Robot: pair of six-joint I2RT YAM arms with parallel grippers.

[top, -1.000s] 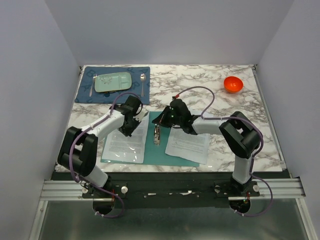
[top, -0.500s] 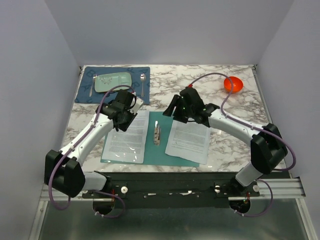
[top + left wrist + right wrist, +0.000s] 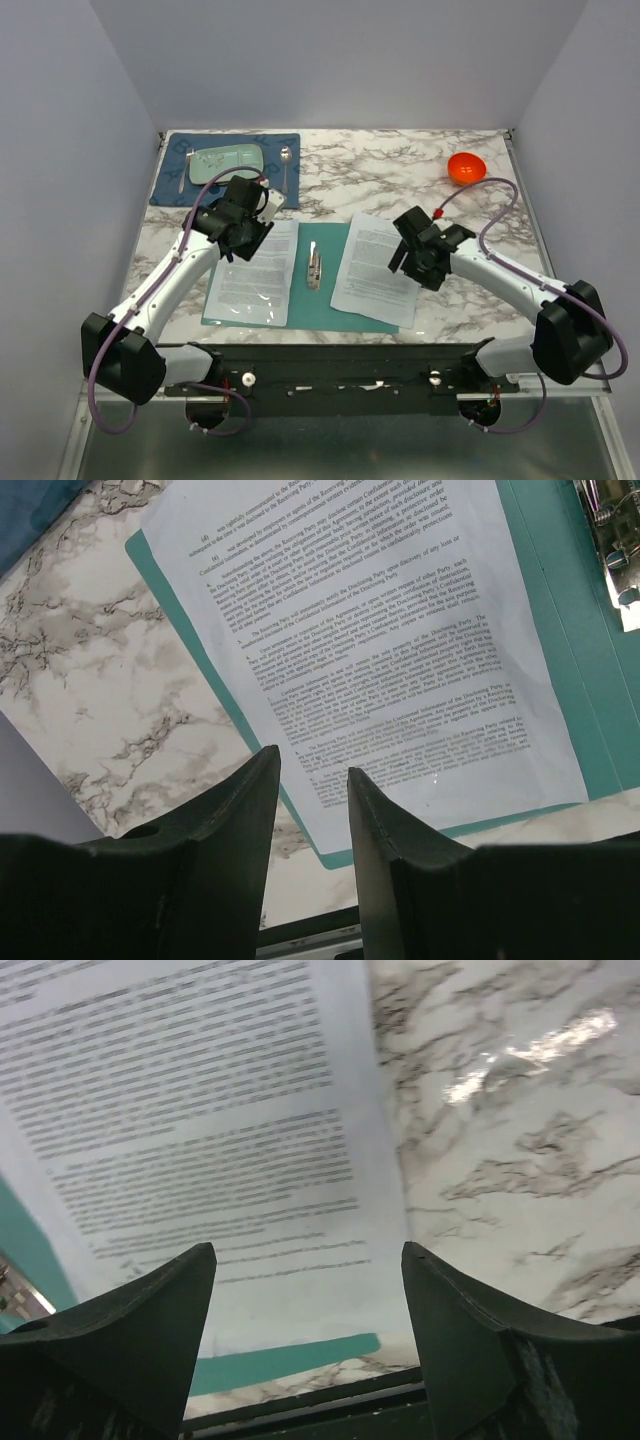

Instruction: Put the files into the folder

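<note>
The teal folder (image 3: 330,290) lies open flat near the table's front, its metal clip (image 3: 314,268) on the spine. One printed white file (image 3: 255,272) rests on its left half. Another file (image 3: 375,270) lies on the right half and overhangs the folder's right edge onto the marble. My left gripper (image 3: 243,243) hovers over the far end of the left file (image 3: 380,650), partly open (image 3: 308,780) with nothing between the fingers. My right gripper (image 3: 412,262) hangs above the right file (image 3: 200,1110), wide open (image 3: 308,1255) and empty. A strip of folder (image 3: 280,1360) shows beyond it.
A dark blue placemat (image 3: 168,190) at the back left carries a pale green tray (image 3: 227,163), a spoon (image 3: 286,165) and a fork (image 3: 187,165). An orange bowl (image 3: 466,167) sits at the back right. Grey walls enclose the marble table.
Both grippers have gone from shut to open. The right arm swung from the folder's spine out over the right file. The left arm rose and drew back slightly to the left.
</note>
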